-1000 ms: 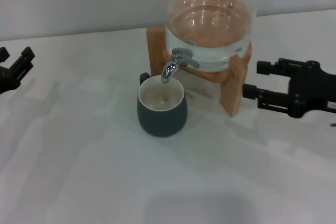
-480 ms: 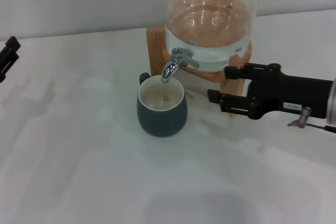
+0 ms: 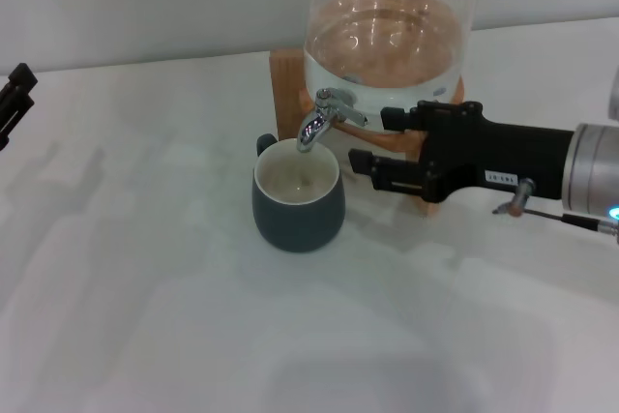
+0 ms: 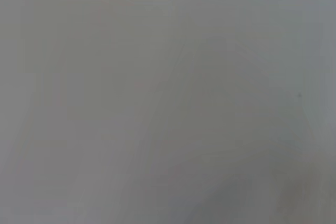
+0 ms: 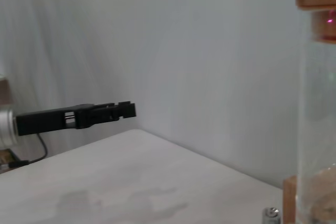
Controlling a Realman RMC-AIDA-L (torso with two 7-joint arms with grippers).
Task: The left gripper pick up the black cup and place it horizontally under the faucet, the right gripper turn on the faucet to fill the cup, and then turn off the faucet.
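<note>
The black cup (image 3: 298,198) is set upright under the faucet (image 3: 323,115). The right gripper (image 3: 377,140) is held beside the faucet, fingers parted. The left gripper (image 3: 14,96) is parked at the table edge; its fingers are part open.

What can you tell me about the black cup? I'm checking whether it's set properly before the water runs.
The black cup is a rounded charcoal-grey mug, seemingly glazed ceramic, with a cream inside and a small handle at its far-left side. It stands upright on the white table, its mouth directly beneath the faucet spout. No water level is discernible inside. Nothing grips it; the right gripper hovers nearby, apart from it.
</note>
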